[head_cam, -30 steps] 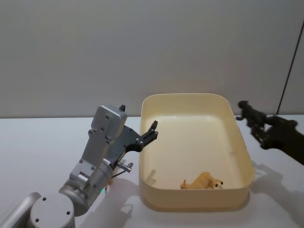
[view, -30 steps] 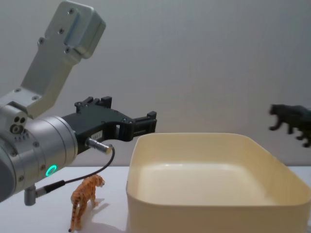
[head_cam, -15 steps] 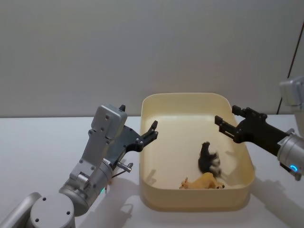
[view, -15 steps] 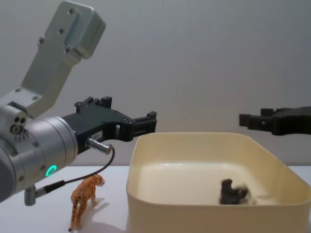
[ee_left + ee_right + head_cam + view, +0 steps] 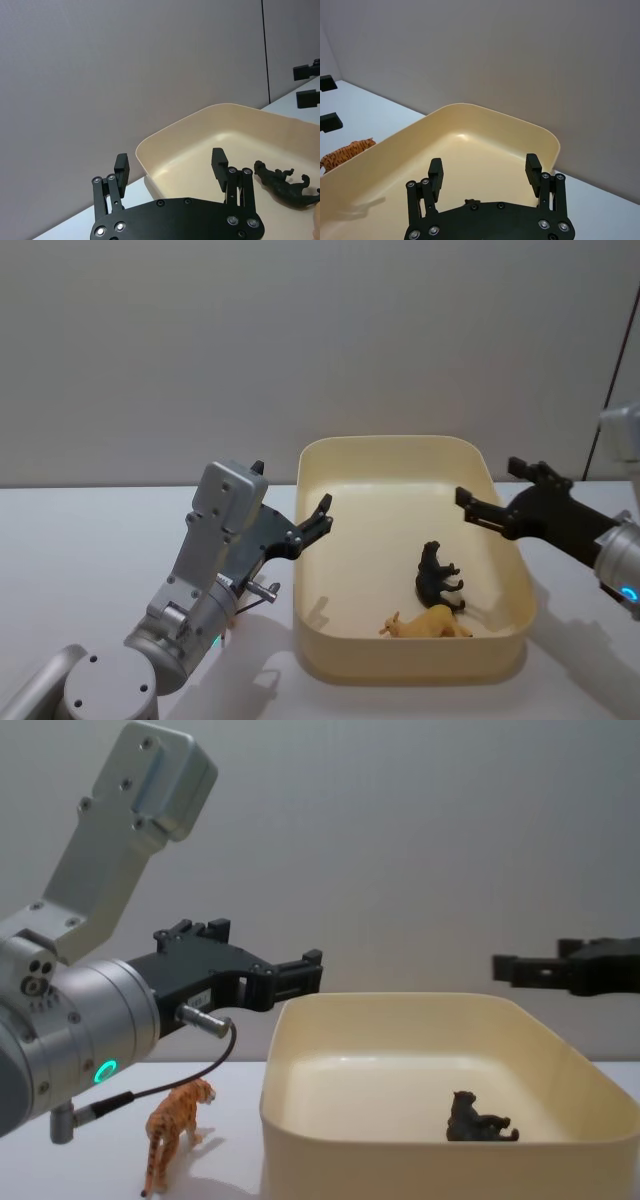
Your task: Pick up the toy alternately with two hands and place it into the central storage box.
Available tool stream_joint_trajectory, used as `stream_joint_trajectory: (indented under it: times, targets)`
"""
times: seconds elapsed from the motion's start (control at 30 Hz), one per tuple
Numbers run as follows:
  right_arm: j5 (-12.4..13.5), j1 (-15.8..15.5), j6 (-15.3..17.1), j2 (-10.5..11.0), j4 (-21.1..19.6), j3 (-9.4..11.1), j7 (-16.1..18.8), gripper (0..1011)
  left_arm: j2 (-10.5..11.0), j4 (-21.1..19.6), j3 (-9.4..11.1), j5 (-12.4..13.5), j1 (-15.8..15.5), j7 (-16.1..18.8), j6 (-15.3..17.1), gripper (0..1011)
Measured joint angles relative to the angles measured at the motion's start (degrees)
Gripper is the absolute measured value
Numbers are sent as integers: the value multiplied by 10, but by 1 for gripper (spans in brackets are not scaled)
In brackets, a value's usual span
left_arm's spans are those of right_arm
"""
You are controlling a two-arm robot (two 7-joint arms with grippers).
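The central storage box [image 5: 400, 444] is a cream-yellow tub in the middle of the white table. Inside it, near the front right, a black animal toy [image 5: 439, 580] lies on its side, and a tan animal toy [image 5: 428, 623] lies just in front of it. My right gripper [image 5: 490, 486] hovers open and empty over the box's right rim, above the black toy [image 5: 479, 1119]. My left gripper [image 5: 295, 492] hangs open and empty beside the box's left rim. An orange tiger toy [image 5: 176, 1128] stands on the table left of the box [image 5: 400, 1170], below the left gripper [image 5: 275, 958].
A plain grey wall stands close behind the table. A black cable [image 5: 180, 1080] loops from the left wrist just above the tiger. Bare table lies on both sides of the box.
A second ago my right gripper held the black toy to the right of the box. It moved over the box and opened; the toy dropped, tumbled, and now lies still. The left arm stayed put.
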Motion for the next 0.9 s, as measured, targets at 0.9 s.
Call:
stream_joint_trajectory:
  times: [0.9]
  targets:
    - [69, -95, -6, 76, -74, 61, -68, 1001, 43, -68, -12, -51, 56, 56, 47, 1002]
